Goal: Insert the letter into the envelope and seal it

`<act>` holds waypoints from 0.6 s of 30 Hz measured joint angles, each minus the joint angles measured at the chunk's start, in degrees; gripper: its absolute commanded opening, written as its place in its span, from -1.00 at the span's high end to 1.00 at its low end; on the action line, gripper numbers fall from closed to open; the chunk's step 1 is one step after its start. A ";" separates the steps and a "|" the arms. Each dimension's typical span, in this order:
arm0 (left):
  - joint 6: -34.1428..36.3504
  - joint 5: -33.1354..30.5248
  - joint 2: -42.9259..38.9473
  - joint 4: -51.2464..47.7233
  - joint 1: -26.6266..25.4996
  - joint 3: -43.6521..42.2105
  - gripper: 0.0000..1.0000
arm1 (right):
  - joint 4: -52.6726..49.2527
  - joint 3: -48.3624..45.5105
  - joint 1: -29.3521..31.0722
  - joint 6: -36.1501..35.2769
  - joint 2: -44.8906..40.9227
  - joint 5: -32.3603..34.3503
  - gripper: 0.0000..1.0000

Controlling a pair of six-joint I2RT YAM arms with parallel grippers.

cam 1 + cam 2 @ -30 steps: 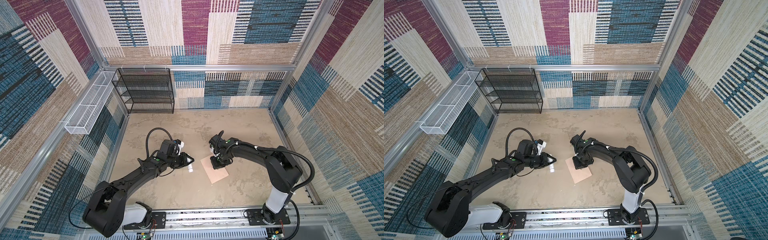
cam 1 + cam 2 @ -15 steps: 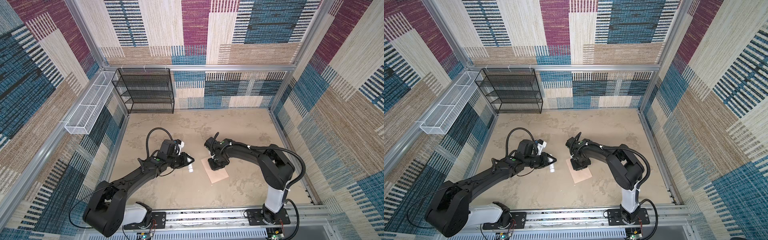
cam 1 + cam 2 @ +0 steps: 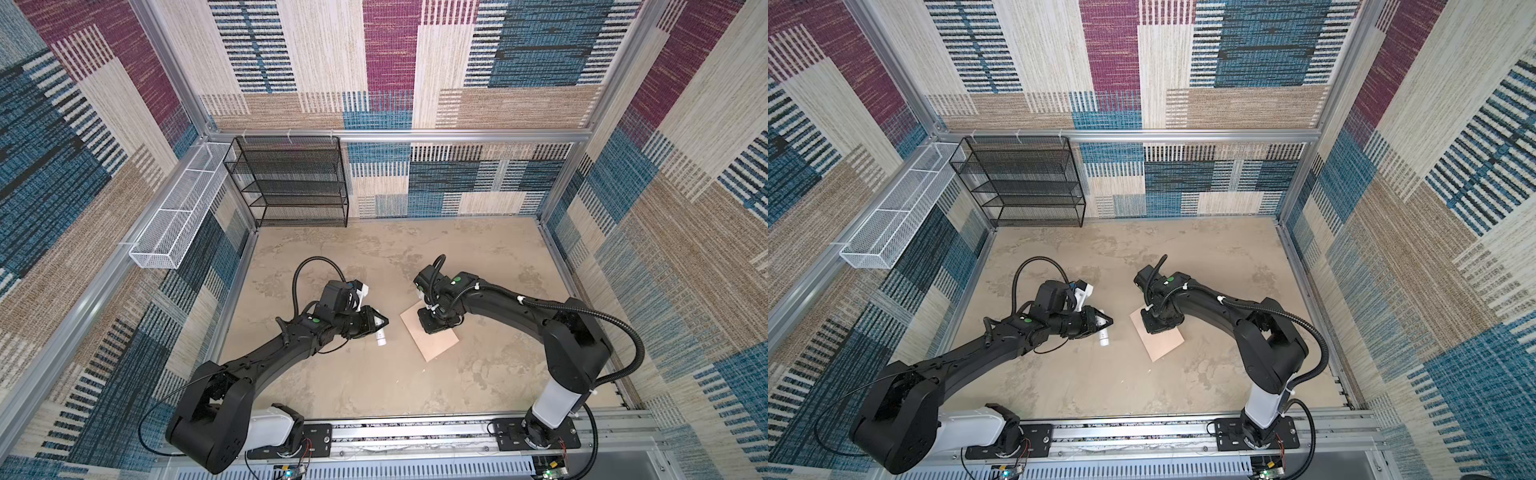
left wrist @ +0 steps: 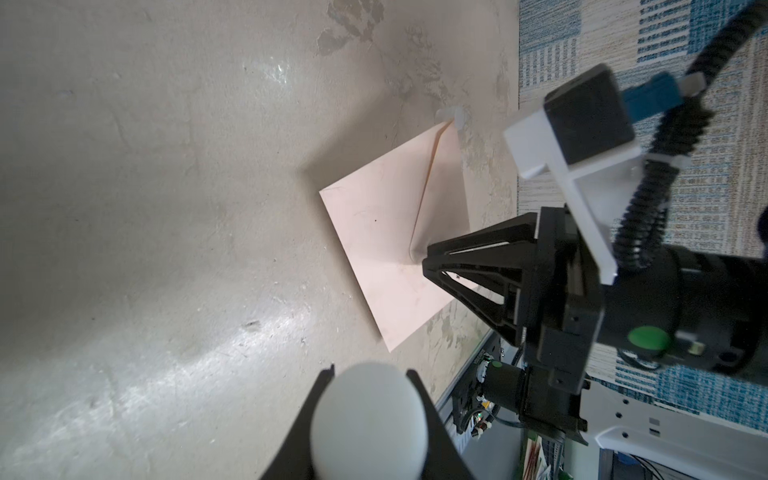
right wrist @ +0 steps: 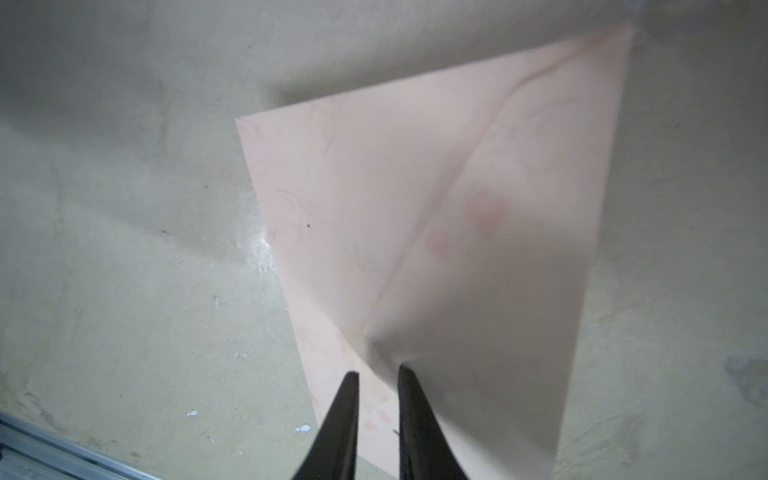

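The beige tabletop point(image 3: 374, 386) carries everything. A black wire shelf point(image 3: 295, 183) stands at its far edge against the wall, and a white wire basket point(image 3: 178, 216) hangs on the left wall. Two black arms reach in from the near rail towards the middle.

The envelope point(image 3: 436, 347) lies flat on the tabletop between them. In both top views it is turned at an angle, a little right of the centre point(image 3: 1163, 345). Its triangular flap point(image 4: 444, 199) is folded down over the pink body point(image 5: 395, 199).

The right hand point(image 5: 378, 372) points down on the envelope, with its tips at the point of the flap. Its two fingers point(image 5: 411, 399) stand a little apart. Only pink paper shows in the narrow gap, and nothing is gripped there.

The left hand point(image 3: 384, 321) is just beside the left corner of the envelope and does not touch it. It is clamped on a small white tube point(image 3: 380, 338), whose round end shows between the fingers in the left wrist view point(image 4: 368, 419)
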 measured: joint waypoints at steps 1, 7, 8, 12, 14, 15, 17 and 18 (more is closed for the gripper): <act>0.00 0.00 0.02 0.07 0.00 0.00 0.77 | -0.09 0.02 -0.02 -0.22 -0.13 -0.52 0.73; -0.02 0.04 0.63 0.68 0.00 -0.02 0.77 | 0.26 -0.28 -0.04 -0.37 -0.11 -3.30 0.81; -0.07 0.04 0.94 0.98 -0.02 -0.02 0.77 | 0.55 -0.48 -0.04 -0.42 0.07 -3.85 0.80; -0.39 0.07 4.20 3.28 -0.39 0.04 0.78 | 1.62 -1.55 -0.02 -0.81 1.29 -5.51 0.80; -0.59 0.24 6.43 4.87 -0.76 0.37 0.80 | 2.14 -1.75 -0.02 -1.01 1.90 -6.01 0.80; -0.79 0.42 7.65 5.97 -1.07 0.63 0.81 | 2.49 -1.81 -0.04 -1.03 2.12 -6.16 0.80; -1.22 1.42 10.34 7.72 -1.95 1.51 0.81 | 2.89 -1.81 -0.09 -1.25 2.60 -6.47 0.80; -1.36 1.57 11.76 8.76 -2.51 1.99 0.83 | 3.23 -1.81 -0.09 -1.25 2.80 -6.51 0.81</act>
